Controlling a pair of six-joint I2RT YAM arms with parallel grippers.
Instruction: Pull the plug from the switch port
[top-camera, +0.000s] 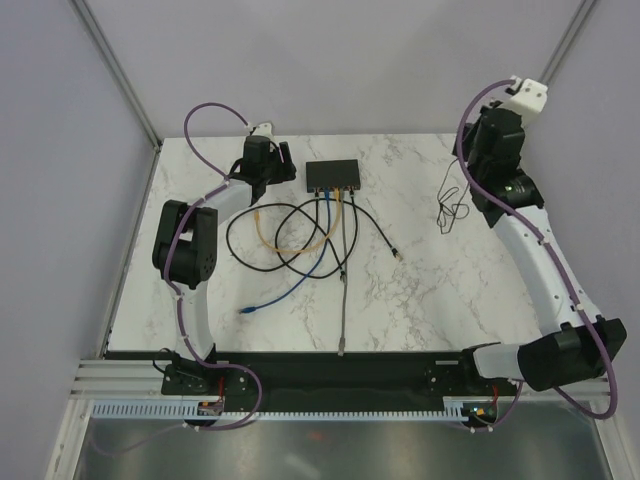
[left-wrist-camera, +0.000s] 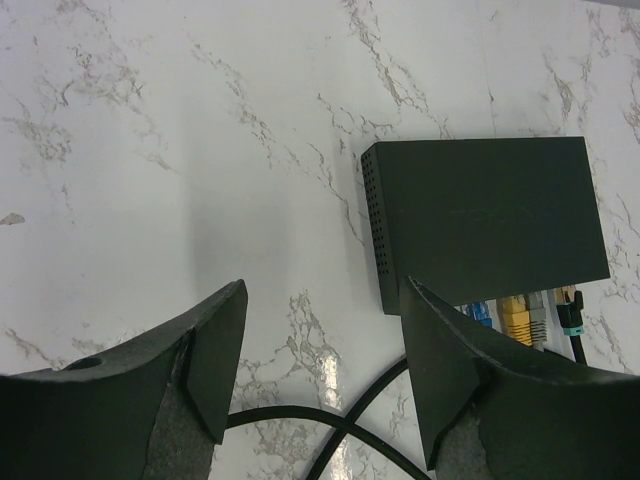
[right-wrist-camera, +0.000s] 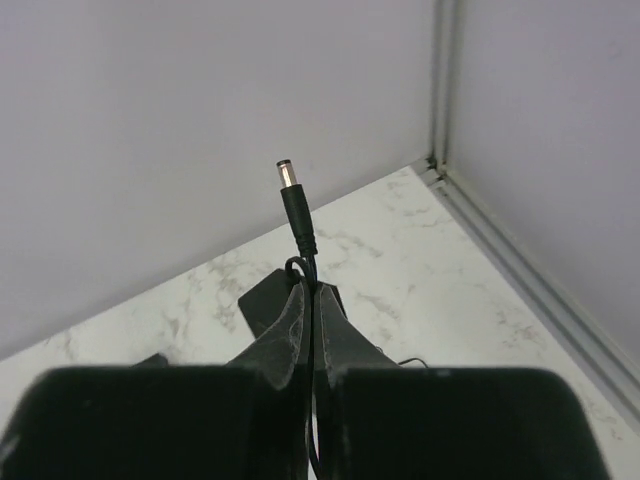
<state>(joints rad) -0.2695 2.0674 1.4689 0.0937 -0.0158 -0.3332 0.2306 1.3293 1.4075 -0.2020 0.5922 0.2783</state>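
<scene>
Fingers (left-wrist-camera: 210, 360) of the left gripper (left-wrist-camera: 322, 290) stand wide apart and hold nothing. Between them the wrist view shows bare marble bench (left-wrist-camera: 150, 150) and, lower down, two crossing black cables (left-wrist-camera: 300, 420). The right-hand finger overlaps the near corner of the switch (left-wrist-camera: 490, 215) in that view; whether it touches the switch cannot be told.

The switch is a flat, matte black box with small vent holes on its short side. From above it lies toward the back middle of the bench, just right of the left gripper. Its sockets face the arms' bases. Five plugs sit in them side by side: black, blue (left-wrist-camera: 481, 313), yellow (left-wrist-camera: 517, 318), grey (left-wrist-camera: 541, 318) and another black one with a teal collar (left-wrist-camera: 570, 315). Their cables trail forward over the bench in loose loops.

The right gripper (right-wrist-camera: 312, 290), raised near the back right corner, is closed tight on a thin black lead (right-wrist-camera: 311, 275). A barrel plug (right-wrist-camera: 290, 190) with a metal tip stands up from the fingertips, free of the switch and well apart from it. The rest of the lead hangs down to the bench (top-camera: 450, 208).
</scene>
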